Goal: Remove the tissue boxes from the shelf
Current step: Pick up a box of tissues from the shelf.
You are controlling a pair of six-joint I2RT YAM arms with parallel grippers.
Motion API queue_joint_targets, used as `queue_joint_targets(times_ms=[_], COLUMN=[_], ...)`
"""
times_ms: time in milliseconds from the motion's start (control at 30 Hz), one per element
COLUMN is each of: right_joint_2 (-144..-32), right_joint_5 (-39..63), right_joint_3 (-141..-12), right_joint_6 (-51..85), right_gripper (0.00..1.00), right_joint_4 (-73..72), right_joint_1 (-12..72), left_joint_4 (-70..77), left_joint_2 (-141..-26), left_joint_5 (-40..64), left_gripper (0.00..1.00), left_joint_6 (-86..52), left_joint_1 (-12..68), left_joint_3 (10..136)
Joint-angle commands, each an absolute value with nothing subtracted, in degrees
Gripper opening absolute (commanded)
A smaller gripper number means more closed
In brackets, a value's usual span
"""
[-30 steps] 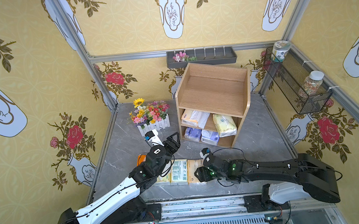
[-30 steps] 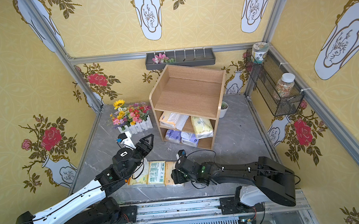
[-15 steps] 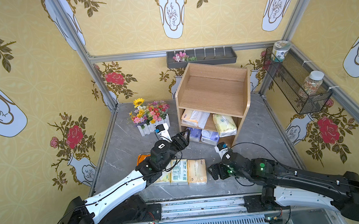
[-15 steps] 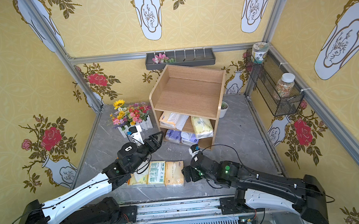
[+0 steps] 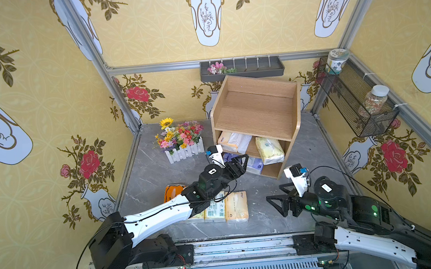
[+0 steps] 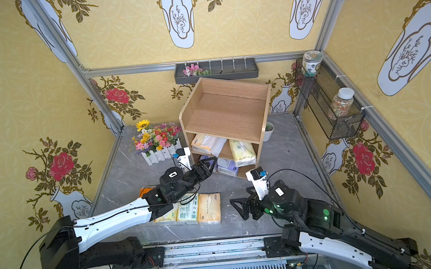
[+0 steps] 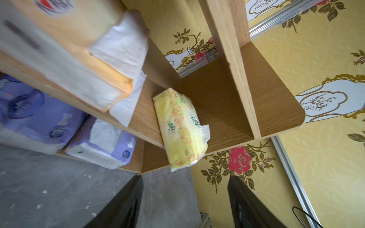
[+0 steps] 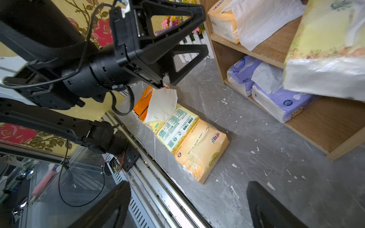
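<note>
Swinging clear of the row on the worktop (image 5: 159,171), my right claw (image 5: 273,193) has let go of the cream pack (image 5: 237,207) it stood over a second ago. It now hangs wide open and empty, well apart from that pack and just in front of the shelf's near corner. That pack lies flat at the end of a line of four: orange pack (image 5: 173,191), pale yellow pack (image 8: 153,125), green-labelled pack (image 5: 215,211), then the cream one, each touching the next.

My left claw (image 5: 243,164) has meanwhile left the picket flower box (image 5: 184,153) and come up to the front of the shelf (image 5: 256,116). Its jaws are parted with nothing between them, higher than the bottom tier, where the two lavender packs (image 5: 255,165) lie side by side.

Above them, on the middle tier, a cream-and-white pack (image 5: 225,141) sits at one end. The yellow floral pack (image 7: 180,130) sits at the other, hanging over the board's front edge. The top tier is bare.

By my count half the job is done, with four packs out and four left. The left arm looks set for the next pick, most likely the yellow floral pack.
</note>
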State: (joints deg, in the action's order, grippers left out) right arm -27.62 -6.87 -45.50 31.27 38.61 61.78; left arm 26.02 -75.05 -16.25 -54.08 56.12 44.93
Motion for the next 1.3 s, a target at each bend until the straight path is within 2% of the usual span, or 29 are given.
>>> queue_joint_targets(times_ms=[0,267,367,467,567,767,1033,1267], right_joint_2=[-24.9,-18.1,-17.4,-18.0,-18.8,-18.3,-17.8,-17.8], right_joint_5=[-10.1,-14.7,-15.8,-16.1,-16.0,-15.7,-15.9,-16.0], right_joint_3=[-47.2,-49.8,-49.6,-48.9,-48.7,-47.3,-46.9,-46.7], right_joint_6=[30.3,30.9,30.8,30.6,30.6,31.3,31.9,32.0], right_gripper=[0.95,0.95,0.95,0.95,0.95,0.95,0.95,0.95], right_joint_4=[41.3,46.4,46.7,46.3,45.9,44.5,44.4,44.2], right_joint_1=[61.8,61.7,61.7,61.7,61.7,61.7,61.7,61.7], left_joint_4=[29.0,18.9,15.8,17.3,19.6,27.8,33.2,35.3], left_joint_2=[-79.8,-87.8,-89.2,-90.5,-91.7,-94.7,-97.9,-99.5], left_joint_5=[-15.6,-22.6,-24.7,-22.9,-20.3,-12.4,-8.6,-7.0], left_gripper=[0.71,0.69,0.74,0.83,0.85,0.84,0.83,0.72], left_joint_6=[-56.3,-55.1,-54.5,-55.9,-57.3,-61.7,-65.4,-66.5], left_joint_1=[57.3,59.1,59.7,59.6,59.4,57.4,56.6,56.3], left_joint_3=[49.1,59.7,61.4,60.6,59.9,57.8,57.2,57.5])
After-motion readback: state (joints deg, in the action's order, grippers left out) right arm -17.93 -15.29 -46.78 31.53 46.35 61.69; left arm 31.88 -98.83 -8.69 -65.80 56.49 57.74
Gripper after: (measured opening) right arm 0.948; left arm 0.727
